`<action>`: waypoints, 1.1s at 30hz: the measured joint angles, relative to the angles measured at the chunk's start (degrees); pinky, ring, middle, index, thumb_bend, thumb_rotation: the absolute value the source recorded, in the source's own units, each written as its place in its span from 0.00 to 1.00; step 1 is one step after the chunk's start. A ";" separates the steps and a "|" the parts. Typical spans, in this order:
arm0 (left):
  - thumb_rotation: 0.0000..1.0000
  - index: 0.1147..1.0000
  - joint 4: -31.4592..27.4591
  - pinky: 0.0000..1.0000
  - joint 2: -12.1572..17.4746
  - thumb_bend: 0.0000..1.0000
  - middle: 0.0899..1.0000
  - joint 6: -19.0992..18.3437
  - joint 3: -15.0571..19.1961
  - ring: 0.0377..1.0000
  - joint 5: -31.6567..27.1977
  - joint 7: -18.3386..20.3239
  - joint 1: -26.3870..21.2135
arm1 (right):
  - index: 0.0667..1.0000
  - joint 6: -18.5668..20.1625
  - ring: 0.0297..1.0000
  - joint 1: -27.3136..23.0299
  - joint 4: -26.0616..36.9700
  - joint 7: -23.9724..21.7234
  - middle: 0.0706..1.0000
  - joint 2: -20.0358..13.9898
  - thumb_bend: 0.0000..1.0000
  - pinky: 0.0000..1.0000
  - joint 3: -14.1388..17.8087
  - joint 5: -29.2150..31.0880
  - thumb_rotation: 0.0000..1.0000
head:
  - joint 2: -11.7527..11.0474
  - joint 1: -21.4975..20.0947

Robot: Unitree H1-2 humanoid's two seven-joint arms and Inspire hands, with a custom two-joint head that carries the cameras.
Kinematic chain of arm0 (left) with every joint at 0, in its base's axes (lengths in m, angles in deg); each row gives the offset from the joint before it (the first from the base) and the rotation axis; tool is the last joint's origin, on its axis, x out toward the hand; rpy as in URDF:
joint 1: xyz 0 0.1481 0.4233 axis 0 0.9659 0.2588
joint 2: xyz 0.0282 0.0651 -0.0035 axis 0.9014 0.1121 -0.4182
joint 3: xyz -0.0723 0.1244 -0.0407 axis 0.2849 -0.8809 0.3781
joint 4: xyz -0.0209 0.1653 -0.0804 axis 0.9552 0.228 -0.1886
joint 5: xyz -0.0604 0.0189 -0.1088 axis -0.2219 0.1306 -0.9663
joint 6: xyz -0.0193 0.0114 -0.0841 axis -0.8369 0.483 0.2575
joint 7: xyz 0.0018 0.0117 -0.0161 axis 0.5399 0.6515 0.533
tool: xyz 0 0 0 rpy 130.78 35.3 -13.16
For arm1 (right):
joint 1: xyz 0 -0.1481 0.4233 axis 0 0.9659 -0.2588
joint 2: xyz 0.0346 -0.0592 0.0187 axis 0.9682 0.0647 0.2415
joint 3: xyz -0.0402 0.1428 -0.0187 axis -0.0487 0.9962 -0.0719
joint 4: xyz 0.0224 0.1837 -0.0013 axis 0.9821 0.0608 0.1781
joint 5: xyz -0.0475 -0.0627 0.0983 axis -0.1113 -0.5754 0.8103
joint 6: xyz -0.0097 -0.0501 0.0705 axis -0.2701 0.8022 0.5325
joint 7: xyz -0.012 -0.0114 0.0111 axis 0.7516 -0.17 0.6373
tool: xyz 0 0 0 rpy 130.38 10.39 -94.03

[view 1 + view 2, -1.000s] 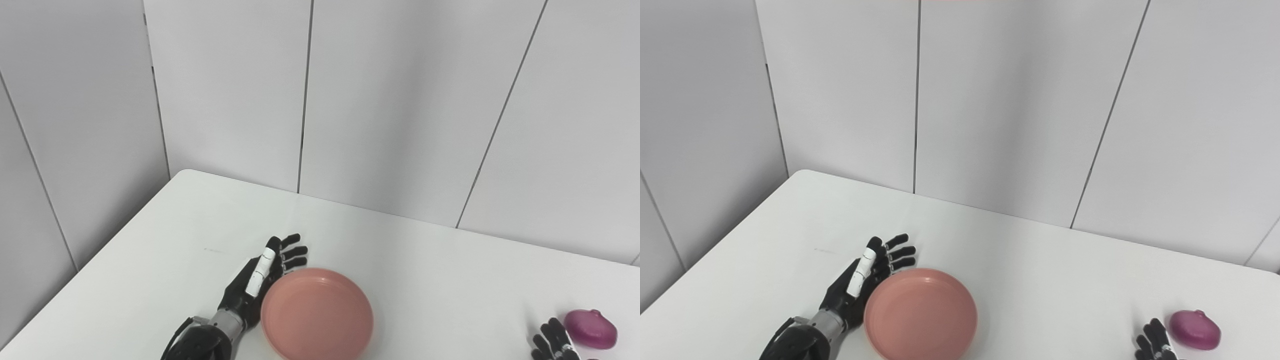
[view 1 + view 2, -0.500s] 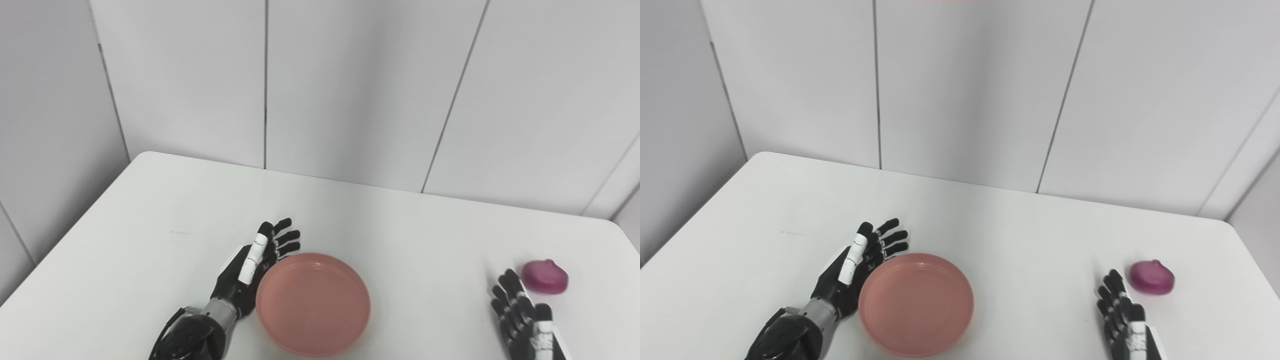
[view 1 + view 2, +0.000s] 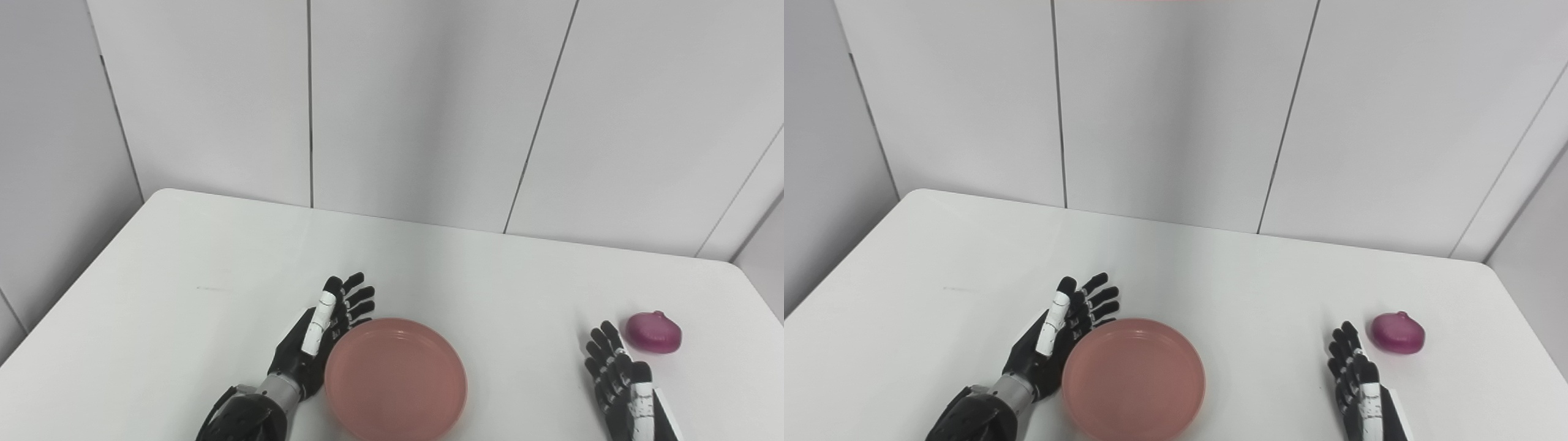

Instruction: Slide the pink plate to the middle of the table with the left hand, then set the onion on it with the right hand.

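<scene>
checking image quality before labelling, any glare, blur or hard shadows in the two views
Left eye view: even, diffuse light, sharp all over, soft shadow only by the hands, pink plate and onion. Right eye view: the same, with a faint pink tint along the top edge; the white table shows mild sheen but no blown-out glare.

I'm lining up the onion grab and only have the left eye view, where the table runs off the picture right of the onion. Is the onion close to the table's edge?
Observer: The right eye view shows the table's right edge. A strip of bare white tabletop lies between it and the onion, so the onion is not at the brink.
Operator: How far toward the robot can you follow that edge?
Observer: From the rounded rear corner down to about level with the right hand, where it leaves the picture.
</scene>
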 measured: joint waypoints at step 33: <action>0.94 0.90 2.18 0.88 -1.11 0.79 0.90 0.01 0.17 0.90 2.24 -1.28 -1.75 | 1.00 -0.06 0.98 -0.66 -0.06 0.77 0.96 1.41 0.94 1.00 -0.56 -1.65 0.93 | 1.32 -4.48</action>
